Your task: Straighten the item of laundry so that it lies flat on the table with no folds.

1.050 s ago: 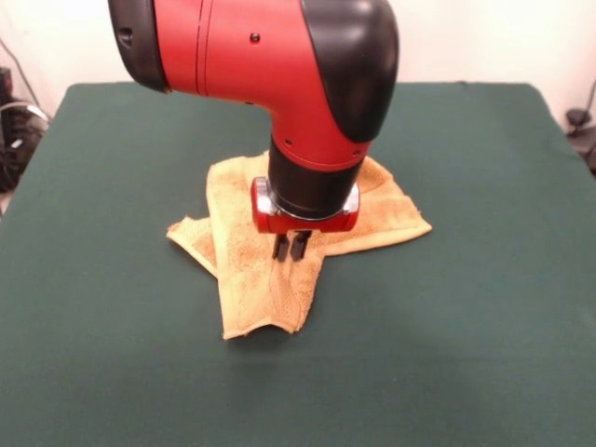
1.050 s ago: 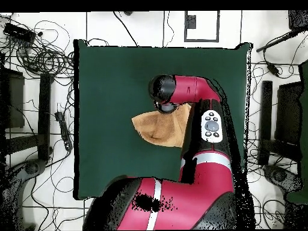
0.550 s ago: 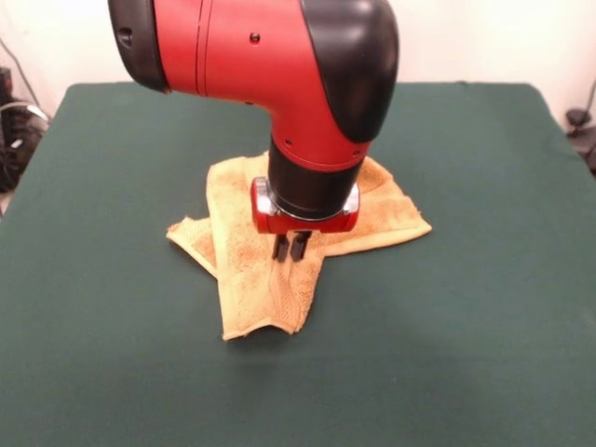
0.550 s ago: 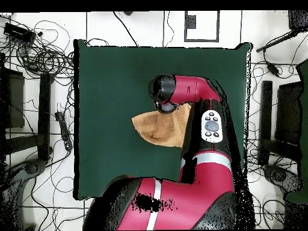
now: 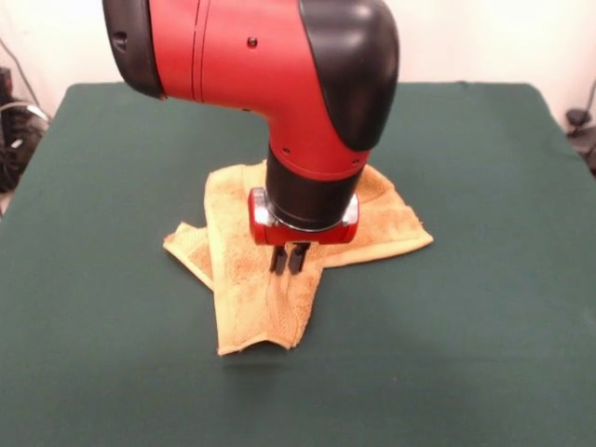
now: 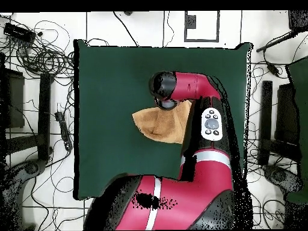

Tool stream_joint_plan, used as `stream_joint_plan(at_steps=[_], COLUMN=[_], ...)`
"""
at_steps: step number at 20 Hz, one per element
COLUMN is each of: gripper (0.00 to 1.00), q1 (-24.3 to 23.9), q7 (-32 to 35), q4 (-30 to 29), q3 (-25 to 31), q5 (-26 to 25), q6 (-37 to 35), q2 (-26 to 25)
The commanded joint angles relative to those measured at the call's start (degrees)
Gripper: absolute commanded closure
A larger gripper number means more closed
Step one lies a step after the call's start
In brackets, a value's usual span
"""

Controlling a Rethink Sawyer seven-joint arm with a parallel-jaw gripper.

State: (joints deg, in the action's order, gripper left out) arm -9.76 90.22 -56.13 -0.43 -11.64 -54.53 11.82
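Dragging toward the counter's near edge: gripper [image 5: 289, 260], prongs closed together on a pinch of towel [image 5: 261, 289], has shifted slightly nearer the camera than a second ago, and the cloth's long front flap has slid with it, a modest gain toward flattening. Towel: yellow-orange terry, mid-counter [image 5: 484, 326], still crumpled, one flap folded over toward the front, a corner poking out left, a broader layer spread right beneath the arm.

arm [image 5: 279, 84]: red shell | black caps | wrist band perhaps chrome
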Motion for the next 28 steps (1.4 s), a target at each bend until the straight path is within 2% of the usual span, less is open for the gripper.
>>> stream_joint_plan(at_steps=[1,4,11,17,28], gripper=[1.0,1.0,1.0,1.0,1.0], q1=[2.29,2.38,2.28,1.62,-1.19], q7=[6.49,6.24,6.38,5.39,3.49], q4=[4.29,5.34,2.64,-1.76,-13.67], q3=[5.9,5.88,5.58,5.77,6.22], q5=[2.66,2.8,2.71,2.4,2.61], q6=[1.44,0.89,2.81,5.21,8.51], q2=[-1.53,-1.99,-0.91,0.95,6.66])
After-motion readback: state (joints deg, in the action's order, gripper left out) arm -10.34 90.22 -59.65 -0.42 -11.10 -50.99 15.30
